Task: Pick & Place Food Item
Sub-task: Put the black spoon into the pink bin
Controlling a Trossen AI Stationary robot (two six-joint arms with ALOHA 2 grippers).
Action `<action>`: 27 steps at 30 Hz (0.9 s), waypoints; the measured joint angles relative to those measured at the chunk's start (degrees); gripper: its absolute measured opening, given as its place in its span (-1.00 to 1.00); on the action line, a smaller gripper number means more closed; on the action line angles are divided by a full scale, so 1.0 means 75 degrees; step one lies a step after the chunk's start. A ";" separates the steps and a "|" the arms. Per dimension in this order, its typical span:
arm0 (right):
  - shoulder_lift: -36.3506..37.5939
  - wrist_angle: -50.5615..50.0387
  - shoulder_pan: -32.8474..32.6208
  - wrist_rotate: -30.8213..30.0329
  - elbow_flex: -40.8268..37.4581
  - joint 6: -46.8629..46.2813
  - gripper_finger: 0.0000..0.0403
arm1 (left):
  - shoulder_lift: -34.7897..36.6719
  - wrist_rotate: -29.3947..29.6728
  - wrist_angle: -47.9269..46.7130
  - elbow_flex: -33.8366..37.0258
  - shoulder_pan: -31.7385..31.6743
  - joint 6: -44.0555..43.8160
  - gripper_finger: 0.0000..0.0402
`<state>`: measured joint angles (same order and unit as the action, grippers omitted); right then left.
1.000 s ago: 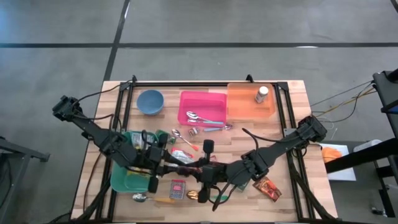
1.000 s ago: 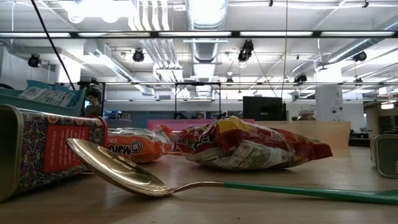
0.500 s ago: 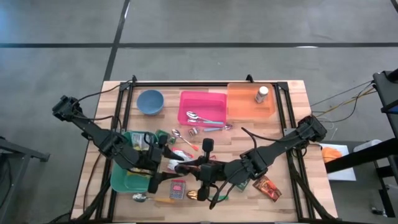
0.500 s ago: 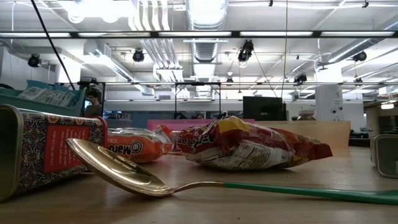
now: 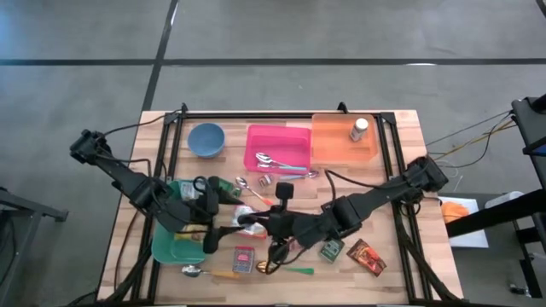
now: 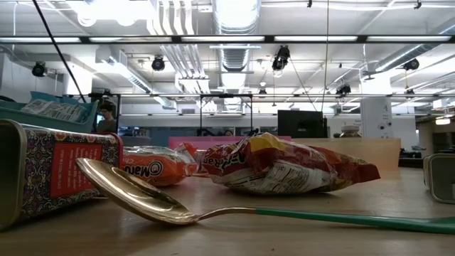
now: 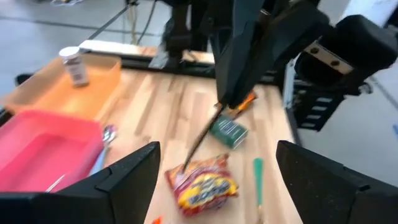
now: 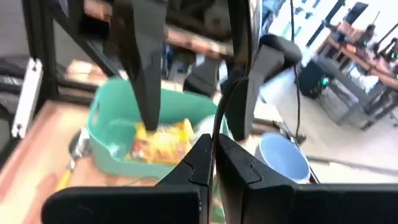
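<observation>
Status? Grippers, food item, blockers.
Left gripper open, empty. Right gripper shut on a thin dark object. Snack packet flat on table. Green-handled spoon beside it, apart.

A light wooden slatted counter (image 5: 401, 281) with a black metal frame stands on a grey concrete floor (image 5: 341, 34) crossed by dark seam lines. Across the counter, the room is an open industrial hall: an exposed ceiling with white ventilation ducts (image 6: 235, 14), long strip lights (image 6: 85, 38) and hanging black spotlights (image 6: 282, 57). A dark monitor (image 6: 301, 124) and a white pillar (image 6: 375, 117) stand far back.
</observation>
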<state>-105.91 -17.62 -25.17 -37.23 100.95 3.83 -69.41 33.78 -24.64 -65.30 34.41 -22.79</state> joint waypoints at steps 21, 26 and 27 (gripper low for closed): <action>0.0232 -0.3490 0.4123 0.2367 -0.0166 -0.0422 -0.96 | 0.0521 -0.0105 -0.2583 -0.0006 -0.0003 -0.0335 0.62; 0.0242 -0.3314 0.4656 0.3284 -0.0614 0.0141 -0.96 | 0.0608 -0.0101 -0.2586 -0.0006 -0.0029 -0.1022 0.62; 0.0242 -0.3327 0.4734 0.3315 -0.0712 0.0201 -0.96 | 0.0612 -0.0103 -0.2605 -0.0006 -0.0029 -0.1022 0.62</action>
<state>-104.09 -42.58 10.34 -12.37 95.61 5.34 -64.82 33.01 -44.18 -65.34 34.20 -30.46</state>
